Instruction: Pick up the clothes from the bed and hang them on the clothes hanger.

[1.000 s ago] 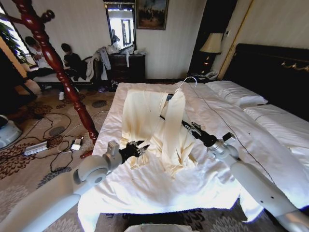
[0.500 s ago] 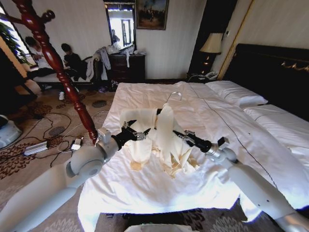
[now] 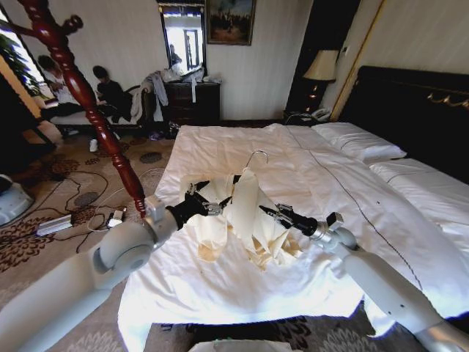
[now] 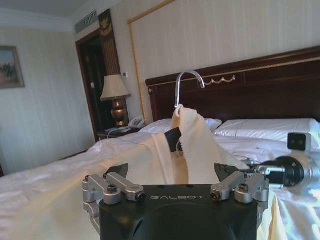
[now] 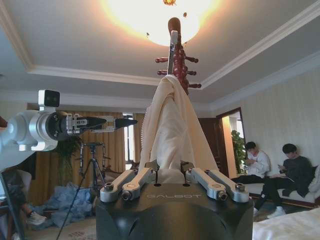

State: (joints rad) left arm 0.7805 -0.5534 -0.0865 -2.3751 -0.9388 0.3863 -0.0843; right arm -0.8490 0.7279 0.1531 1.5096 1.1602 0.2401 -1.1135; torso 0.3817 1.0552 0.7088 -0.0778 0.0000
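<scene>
Cream clothes [image 3: 245, 202] hang draped over the clothes hanger, whose silver hook [image 3: 256, 155] sticks out on top, above the bed's white duvet [image 3: 352, 191]. My right gripper [image 3: 270, 212] is shut on the cloth-covered hanger from the right; in its wrist view the fingers [image 5: 137, 180] close on the clothes [image 5: 172, 130] below the hook [image 5: 172, 50]. My left gripper [image 3: 211, 199] stands open just left of the garment. In the left wrist view its spread gripper [image 4: 171, 172] faces the clothes [image 4: 195, 145] and hook [image 4: 189, 80].
A red turned wooden coat stand [image 3: 80, 88] rises left of the bed. Cables and a power strip [image 3: 55, 224] lie on the carpet beside it. A black headboard [image 3: 418, 110], pillows [image 3: 359, 141] and a lamp [image 3: 320, 66] are at the right; a dresser [image 3: 192, 99] stands behind.
The right gripper has drawn the hanger and clothes lower and nearer the bed's foot, so the garment bunches. The left gripper has risen and moved up against the garment's left side.
</scene>
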